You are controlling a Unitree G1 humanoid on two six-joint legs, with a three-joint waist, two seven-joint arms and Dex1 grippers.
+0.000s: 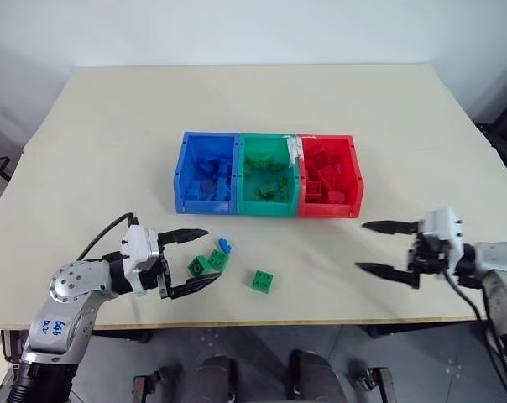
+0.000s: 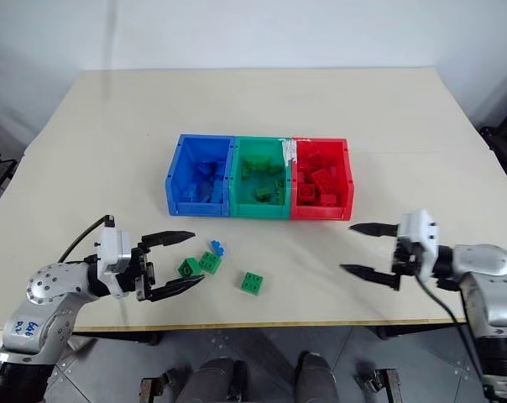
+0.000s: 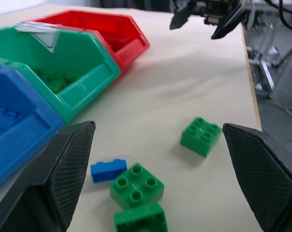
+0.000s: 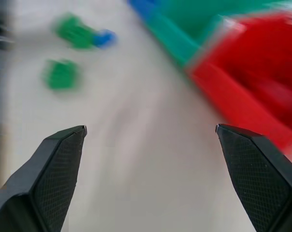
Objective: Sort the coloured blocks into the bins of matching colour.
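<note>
Three joined bins (image 1: pixel 268 210), blue, green and red, sit mid-surface (image 1: pixel 111 134), each holding matching blocks. In front of the blue bin lie two touching green blocks (image 1: pixel 207 264) and a tiny blue block (image 1: pixel 225 246); another green block (image 1: pixel 263 281) lies apart. Left gripper (image 1: pixel 199 258) beside the pair, jaws apart, empty. Right gripper (image 1: pixel 369 247), before the red bin, likewise.

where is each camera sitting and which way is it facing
Left and right eye views: on the head, looking forward and down over the table at the bins; both arms show.
Left wrist view: along the open left tool, at loose blocks and bins; right tool beyond.
Right wrist view: along the open right tool, toward the bins.
Shared: bins and loose blocks.
</note>
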